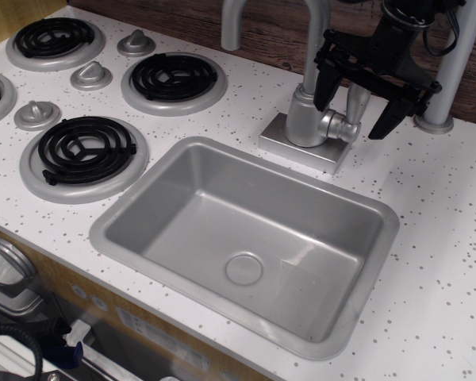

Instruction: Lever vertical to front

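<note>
Four black coil burners and a grey sink basin fill the speckled desk. Behind the basin, the faucet's lever stands upright on its side stub. The black end effector, fingers spread open, straddles it. A glancing push could slip off the thin paddle or snag the spout pipe alongside.
</note>
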Controlling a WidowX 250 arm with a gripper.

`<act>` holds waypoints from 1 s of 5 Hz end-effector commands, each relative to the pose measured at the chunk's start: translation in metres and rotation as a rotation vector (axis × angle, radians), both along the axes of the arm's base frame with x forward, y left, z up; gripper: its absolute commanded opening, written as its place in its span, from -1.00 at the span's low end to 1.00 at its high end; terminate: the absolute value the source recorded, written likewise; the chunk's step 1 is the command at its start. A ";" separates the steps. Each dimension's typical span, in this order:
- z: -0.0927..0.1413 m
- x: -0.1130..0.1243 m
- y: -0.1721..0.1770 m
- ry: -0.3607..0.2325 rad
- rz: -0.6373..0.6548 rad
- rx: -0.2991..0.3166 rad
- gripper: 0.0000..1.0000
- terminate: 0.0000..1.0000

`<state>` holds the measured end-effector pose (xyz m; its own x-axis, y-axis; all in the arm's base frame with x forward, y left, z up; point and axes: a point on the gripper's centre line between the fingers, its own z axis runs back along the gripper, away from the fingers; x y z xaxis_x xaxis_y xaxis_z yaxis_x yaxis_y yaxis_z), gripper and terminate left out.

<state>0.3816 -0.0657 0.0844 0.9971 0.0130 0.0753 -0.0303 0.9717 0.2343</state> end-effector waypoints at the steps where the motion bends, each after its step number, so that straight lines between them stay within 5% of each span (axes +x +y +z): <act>1: 0.000 0.000 0.000 0.000 0.000 0.000 1.00 -1.00; 3: 0.009 0.010 -0.001 -0.133 -0.054 0.045 1.00 -1.00; 5: 0.017 0.032 0.001 -0.148 -0.127 0.084 1.00 -1.00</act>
